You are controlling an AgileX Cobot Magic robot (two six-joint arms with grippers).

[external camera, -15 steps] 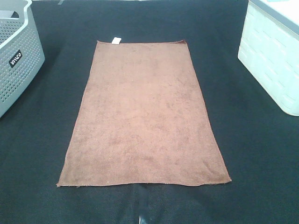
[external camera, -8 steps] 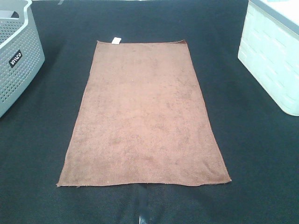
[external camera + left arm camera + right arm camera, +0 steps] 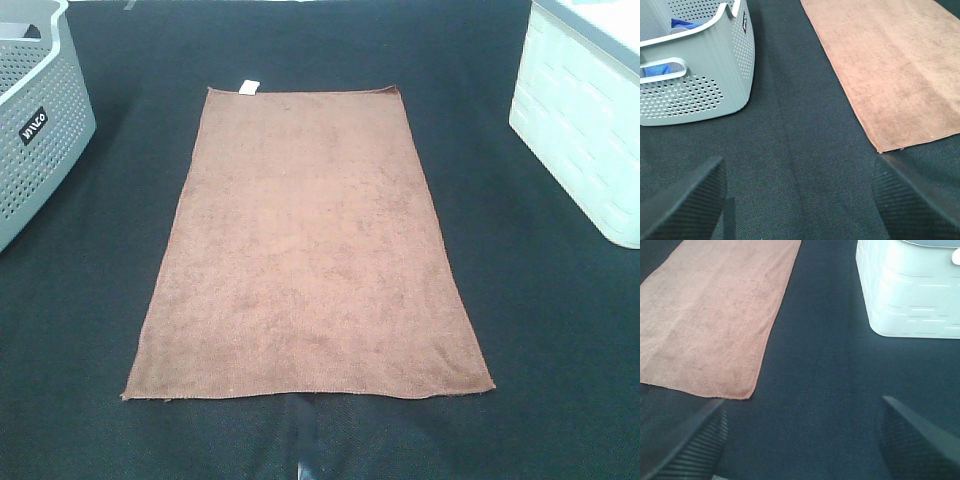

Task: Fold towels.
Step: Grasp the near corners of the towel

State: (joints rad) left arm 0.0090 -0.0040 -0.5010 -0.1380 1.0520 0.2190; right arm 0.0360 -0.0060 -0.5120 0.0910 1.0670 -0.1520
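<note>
Currently the brown towel (image 3: 310, 250) is laid flat (white tag (image 3: 249, 87) at far hem), long axis running near-to-far. Left gripper (image 3: 799, 197) and right gripper (image 3: 800, 437) are spread, empty.

1. Illumination: even, diffuse and moderately bright in all three views; source direction cannot be told.
2. Shadows: faint, with one soft dark band beneath the grey basket (image 3: 695, 107).
3. Glare: white bin (image 3: 585, 120) washed out along its top; small pale glint on the black table cover (image 3: 300, 468).
4. Focus: towel (image 3: 305, 250) nap crisp.
5. Noise: fine grain over dark areas.
</note>
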